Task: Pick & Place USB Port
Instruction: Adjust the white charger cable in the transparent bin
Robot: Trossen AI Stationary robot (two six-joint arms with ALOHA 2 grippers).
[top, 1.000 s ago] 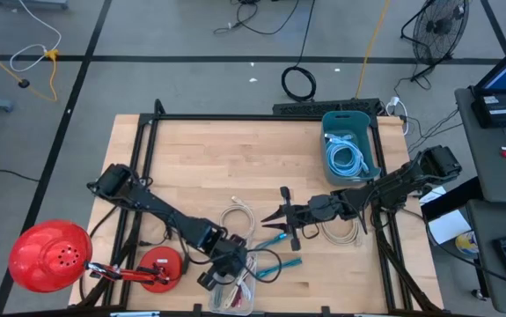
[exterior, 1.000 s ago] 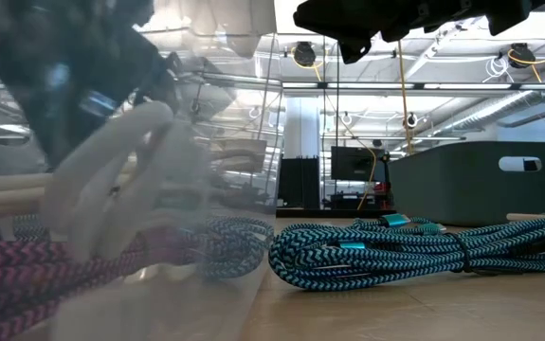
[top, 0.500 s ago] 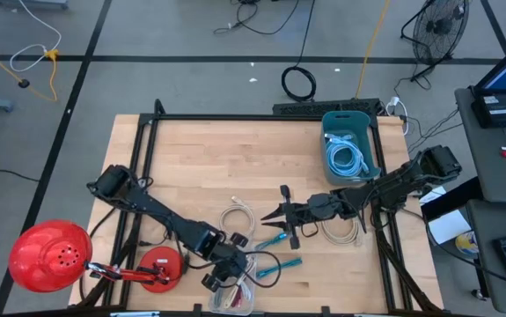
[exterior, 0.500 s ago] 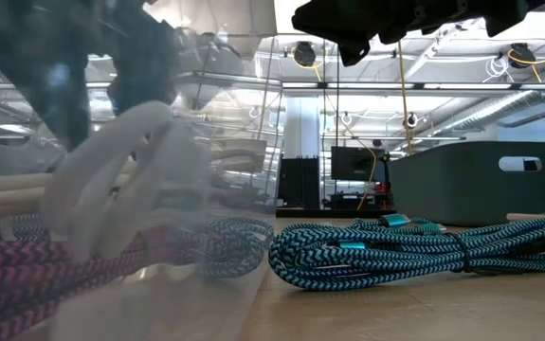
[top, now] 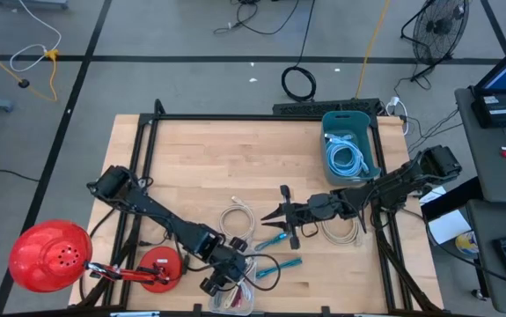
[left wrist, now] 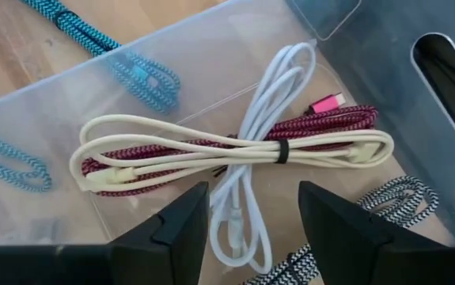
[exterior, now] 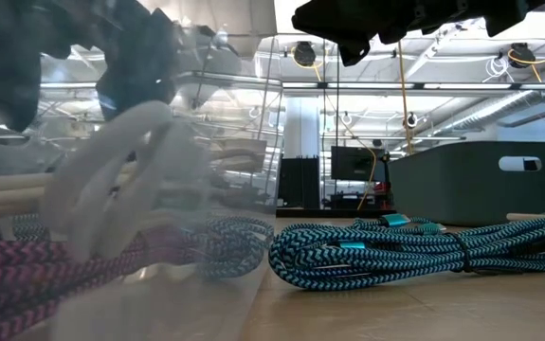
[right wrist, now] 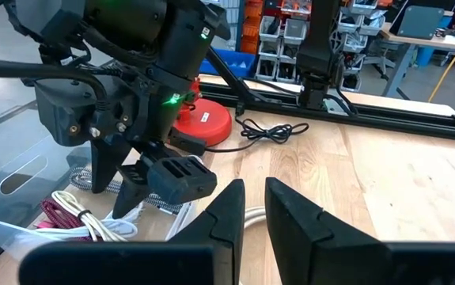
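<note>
Left hand (top: 220,283) drawn back, four cables in clear bin (left wrist: 211,71)

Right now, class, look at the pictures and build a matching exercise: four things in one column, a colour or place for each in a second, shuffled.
Things:
1. clear bin
2. grey bin
3. teal braided cable
4. left gripper

Places or colours:
A. holds a light blue cable coil
B. lying on the bare wood
C. holds cream, white, red and black-and-white cables
D. open above the clear bin

Pairs: 1-C, 2-A, 3-B, 4-D
</note>
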